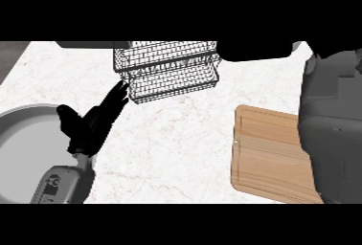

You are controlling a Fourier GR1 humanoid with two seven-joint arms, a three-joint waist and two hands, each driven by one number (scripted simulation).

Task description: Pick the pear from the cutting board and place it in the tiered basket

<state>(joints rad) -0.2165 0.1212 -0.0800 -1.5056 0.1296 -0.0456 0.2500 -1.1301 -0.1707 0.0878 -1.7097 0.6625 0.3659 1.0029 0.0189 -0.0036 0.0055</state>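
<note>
The wooden cutting board (272, 153) lies at the right of the counter, and no pear shows on its visible part. My right forearm (332, 124) covers the board's right edge and rises along the view's right side. A black shape at the top, just right of the basket, looks like my right hand (258, 51); nothing shows of what it holds. The dark wire tiered basket (170, 69) stands at the back centre. My left hand (88, 127) is open at the left, its straight fingers (113, 98) pointing up toward the basket's lower left corner. The pear is hidden.
A large round grey basin (21, 143) sits at the left edge, partly under my left forearm (67, 184). White marble counter (176, 153) stretches between the basin and the board. A dark strip runs along the top left.
</note>
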